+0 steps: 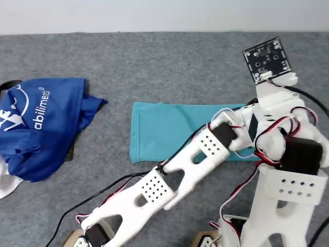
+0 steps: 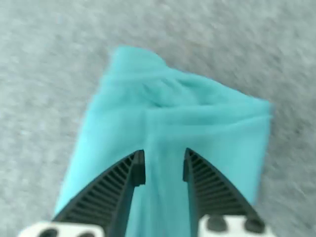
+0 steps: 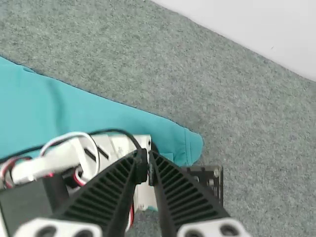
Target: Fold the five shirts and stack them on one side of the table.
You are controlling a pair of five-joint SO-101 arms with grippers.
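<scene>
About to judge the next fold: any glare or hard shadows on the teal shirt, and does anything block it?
High view: even light, no glare on the teal shirt; the arms cover one end. Left wrist view: faint shading along creases, left tool part open over a ridge of cloth. Right wrist view: no glare; the shut right tool and the other arm hide part of the shirt.

The place reads as a robotics lab bench. The table (image 1: 154, 67) is covered in plain grey felt and ends at a bare white wall (image 1: 154, 15) on the far side. A white plastic arm (image 1: 154, 188) at near left and a second arm (image 1: 293, 190) at near right carry exposed wires (image 1: 267, 135) and a bare circuit board (image 1: 267, 59). A teal shirt (image 1: 164, 131) and a blue shirt (image 1: 41, 128) lie on the felt.
</scene>
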